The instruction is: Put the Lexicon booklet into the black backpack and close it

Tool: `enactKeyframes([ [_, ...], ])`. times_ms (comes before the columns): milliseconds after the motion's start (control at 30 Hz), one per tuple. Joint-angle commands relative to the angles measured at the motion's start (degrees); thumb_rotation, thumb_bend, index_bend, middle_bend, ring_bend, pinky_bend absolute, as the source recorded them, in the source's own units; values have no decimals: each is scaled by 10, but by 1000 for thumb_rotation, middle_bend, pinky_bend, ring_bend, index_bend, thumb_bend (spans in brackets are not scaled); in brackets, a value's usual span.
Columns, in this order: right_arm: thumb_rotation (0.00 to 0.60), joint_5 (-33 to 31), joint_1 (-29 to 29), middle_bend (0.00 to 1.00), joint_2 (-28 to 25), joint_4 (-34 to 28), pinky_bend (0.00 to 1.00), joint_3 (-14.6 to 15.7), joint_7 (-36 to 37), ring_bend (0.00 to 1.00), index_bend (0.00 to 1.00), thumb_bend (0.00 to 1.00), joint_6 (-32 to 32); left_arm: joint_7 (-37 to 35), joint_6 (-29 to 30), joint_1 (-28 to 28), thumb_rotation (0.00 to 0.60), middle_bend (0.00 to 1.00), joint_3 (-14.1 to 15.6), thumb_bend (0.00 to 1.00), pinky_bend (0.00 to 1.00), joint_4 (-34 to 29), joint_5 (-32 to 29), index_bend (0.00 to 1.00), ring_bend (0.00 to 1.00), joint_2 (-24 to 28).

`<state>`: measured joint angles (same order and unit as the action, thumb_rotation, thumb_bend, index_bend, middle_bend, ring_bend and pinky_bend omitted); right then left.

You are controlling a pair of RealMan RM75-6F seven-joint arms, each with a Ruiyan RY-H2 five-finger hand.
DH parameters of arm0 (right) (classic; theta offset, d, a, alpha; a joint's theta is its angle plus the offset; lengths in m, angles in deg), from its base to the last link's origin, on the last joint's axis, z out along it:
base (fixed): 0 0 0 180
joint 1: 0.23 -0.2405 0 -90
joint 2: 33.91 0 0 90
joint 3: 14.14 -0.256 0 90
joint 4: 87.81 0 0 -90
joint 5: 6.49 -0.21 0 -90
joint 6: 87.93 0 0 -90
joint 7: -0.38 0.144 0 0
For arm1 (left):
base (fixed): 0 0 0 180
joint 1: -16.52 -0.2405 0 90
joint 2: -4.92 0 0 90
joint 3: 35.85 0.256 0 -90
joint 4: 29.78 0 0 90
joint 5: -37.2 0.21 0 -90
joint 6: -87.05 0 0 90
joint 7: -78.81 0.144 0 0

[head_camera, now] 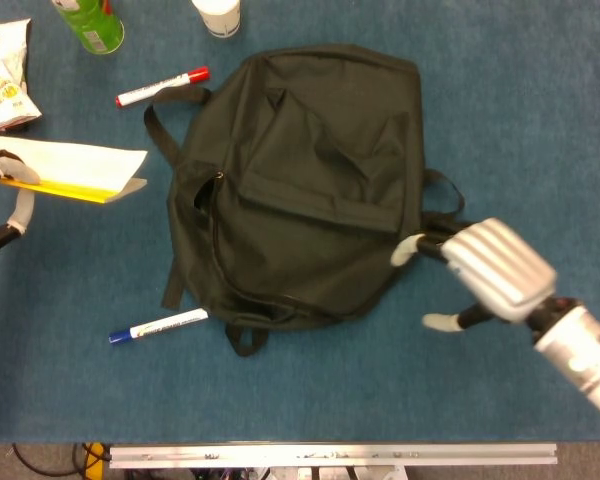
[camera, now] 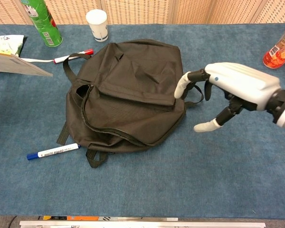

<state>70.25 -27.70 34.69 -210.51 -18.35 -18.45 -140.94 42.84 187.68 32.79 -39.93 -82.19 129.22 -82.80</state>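
The black backpack point(head_camera: 300, 170) lies flat in the middle of the blue table, its main zipper gaping along its left side point(camera: 83, 95). The Lexicon booklet point(head_camera: 75, 168), white with a yellow edge, hovers left of the backpack and apart from it. My left hand point(head_camera: 0, 200) holds the booklet's outer end at the frame's left edge; most of the hand is cut off. In the chest view only the booklet point(camera: 19, 67) shows there. My right hand point(head_camera: 480, 265) point(camera: 228, 90) is open, fingers spread, at the backpack's right side by the strap loop point(camera: 197, 95).
A red marker point(head_camera: 163, 87) lies by the backpack's top left and a blue marker point(head_camera: 158, 326) by its lower left. At the back stand a green can point(camera: 42, 23), a white cup point(camera: 97, 24) and a snack bag point(head_camera: 2, 75). An orange bottle point(camera: 279, 50) stands at the back right.
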Motion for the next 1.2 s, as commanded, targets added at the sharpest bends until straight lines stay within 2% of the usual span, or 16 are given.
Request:
enactKeyframes([
  [33, 600, -62, -34, 388, 69, 17, 445, -6, -60, 269, 355, 0, 13, 3, 8, -12, 600, 582, 5, 416, 449, -3, 2, 710, 520, 5],
  [300, 600, -169, -88, 385, 187, 56, 441, -15, -161, 267, 349, 0, -11, 5, 11, -20, 600, 582, 8, 416, 449, -2, 6, 712, 521, 6],
  [500, 600, -225, -121, 385, 242, 85, 441, -26, -195, 266, 349, 0, -32, 4, 10, -24, 600, 582, 9, 415, 449, 4, 8, 713, 521, 4],
  [833, 600, -272, -161, 385, 312, 138, 441, -32, -222, 267, 349, 0, -54, 4, 7, -22, 600, 582, 5, 416, 449, 1, 11, 713, 521, 5],
  [1200, 600, -274, -185, 386, 381, 200, 441, -27, -251, 266, 349, 0, -90, -7, 3, -23, 600, 583, 5, 416, 449, 10, 12, 714, 520, 3],
])
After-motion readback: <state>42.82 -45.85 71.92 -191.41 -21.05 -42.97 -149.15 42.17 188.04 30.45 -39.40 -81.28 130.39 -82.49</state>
